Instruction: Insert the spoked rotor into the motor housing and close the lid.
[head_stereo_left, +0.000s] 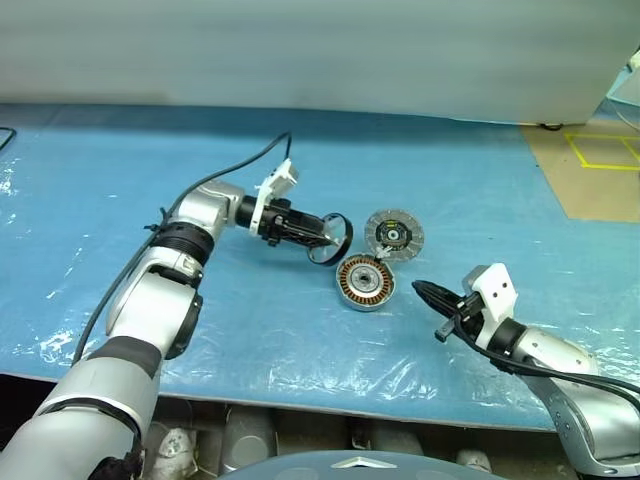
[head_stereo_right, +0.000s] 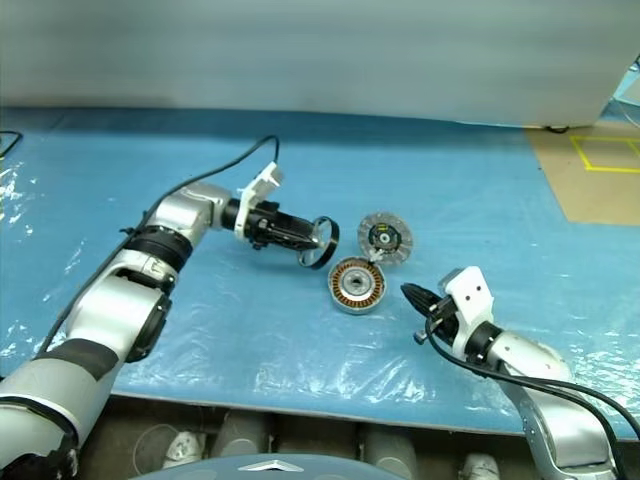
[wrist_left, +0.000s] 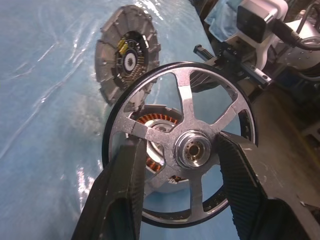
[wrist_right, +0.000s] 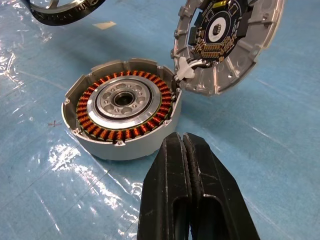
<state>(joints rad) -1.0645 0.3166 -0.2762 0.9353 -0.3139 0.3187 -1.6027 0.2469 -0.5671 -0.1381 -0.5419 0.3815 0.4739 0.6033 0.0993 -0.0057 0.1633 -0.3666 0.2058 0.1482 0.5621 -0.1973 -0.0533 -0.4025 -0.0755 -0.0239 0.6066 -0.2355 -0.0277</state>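
Observation:
My left gripper (head_stereo_left: 322, 236) is shut on the spoked rotor (head_stereo_left: 333, 238), a silver wheel with a dark outer rim, and holds it in the air just left of the motor housing (head_stereo_left: 365, 282). In the left wrist view the fingers (wrist_left: 127, 190) clamp the rotor (wrist_left: 192, 150) across its spokes on either side of the hub. The housing (wrist_right: 122, 112) rests on the blue sheet, copper windings facing up. The lid (wrist_right: 225, 40) leans tilted against the housing's far edge, its dark yellow-marked centre showing. My right gripper (wrist_right: 185, 142) is shut and empty, low over the table to the right of the housing.
A blue plastic-covered table (head_stereo_left: 150, 170) carries everything, with its front edge (head_stereo_left: 300, 400) close to me. A black cable (head_stereo_left: 240, 165) trails from the left wrist across the sheet. A brown surface with yellow tape (head_stereo_left: 600, 160) lies at the far right.

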